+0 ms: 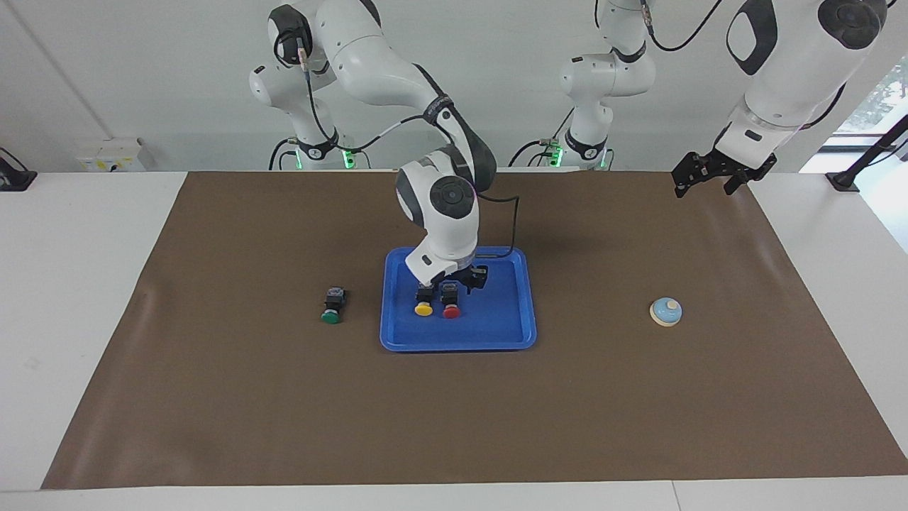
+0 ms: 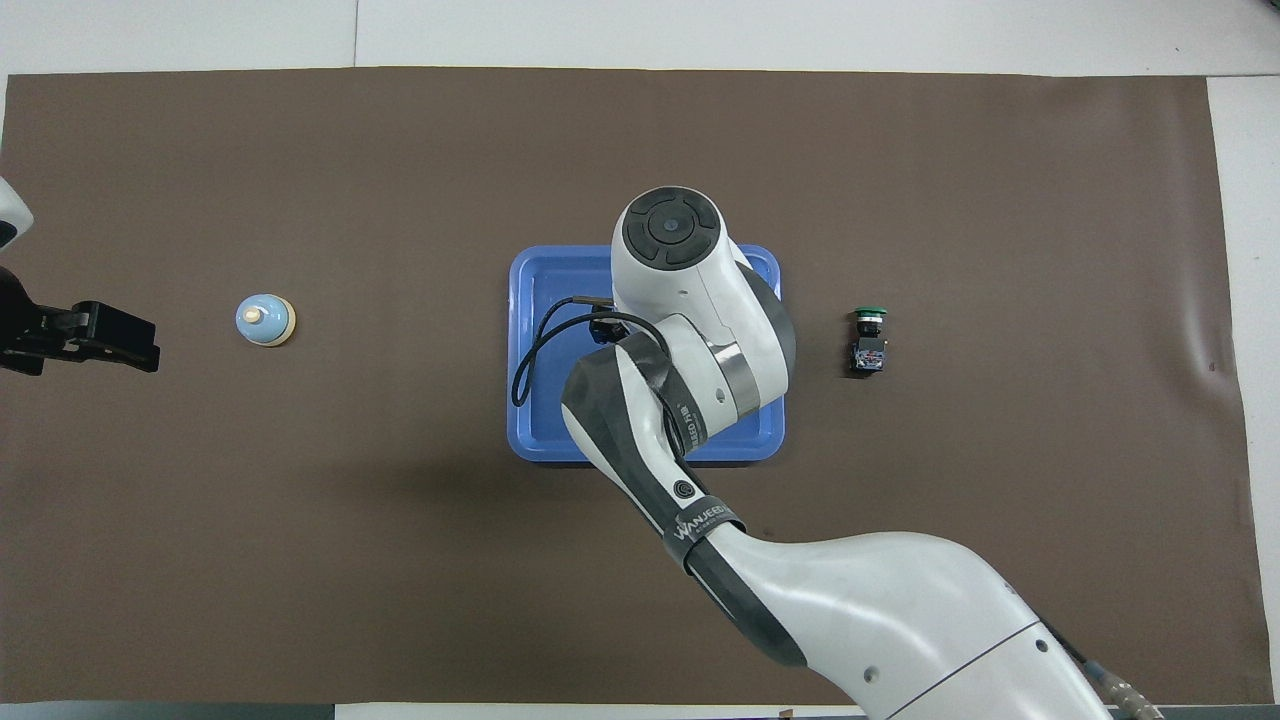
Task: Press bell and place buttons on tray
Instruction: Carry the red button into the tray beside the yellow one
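Observation:
The blue tray (image 1: 496,333) lies mid-table and also shows in the overhead view (image 2: 540,290). The yellow button (image 1: 423,309) and the red button (image 1: 451,310) lie side by side in it, caps pointing away from the robots. My right gripper (image 1: 434,287) is low over the tray, right at the two buttons' black bodies; the right arm hides both in the overhead view. The green button (image 1: 332,306) (image 2: 868,340) lies on the mat beside the tray, toward the right arm's end. The bell (image 1: 665,311) (image 2: 265,320) stands toward the left arm's end. My left gripper (image 1: 711,177) (image 2: 100,335) waits raised beside the bell.
A brown mat (image 1: 213,397) covers most of the white table. A black cable (image 1: 512,213) loops from the right wrist over the tray's edge nearer to the left arm. Small fixtures sit at the table's corners by the robots.

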